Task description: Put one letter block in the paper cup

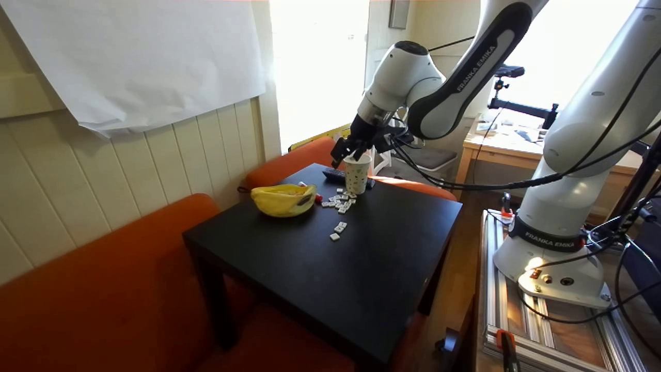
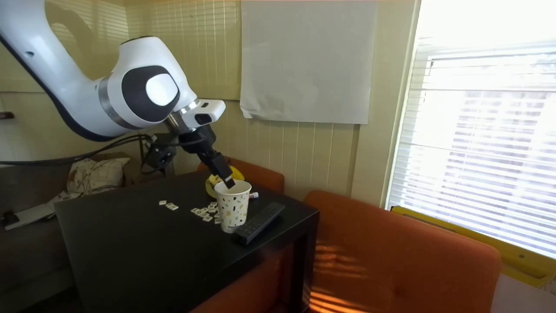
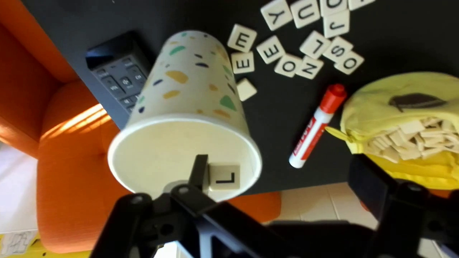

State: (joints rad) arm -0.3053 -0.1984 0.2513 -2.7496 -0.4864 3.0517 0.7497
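The paper cup (image 3: pixel 186 82), pale with coloured flecks, stands upright on the black table. It shows in both exterior views (image 1: pixel 357 176) (image 2: pixel 233 211). My gripper (image 3: pixel 283 170) is open, with its fingers wide apart. In the wrist view one finger reaches inside the cup's mouth and the other is outside, over the yellow pouch's side. A letter block marked L (image 3: pixel 224 176) is inside the cup's rim, against the inner side of that finger. I cannot tell whether it touches the cup wall. Several other letter blocks (image 3: pixel 270 49) lie on the table beside the cup.
A yellow banana-shaped pouch (image 3: pixel 405 91) full of blocks lies open near a red and white marker (image 3: pixel 313 130). A black remote (image 2: pixel 260 221) lies close beside the cup, near the table edge. A few blocks (image 1: pixel 338 228) lie apart. Orange seats (image 2: pixel 391 248) flank the table.
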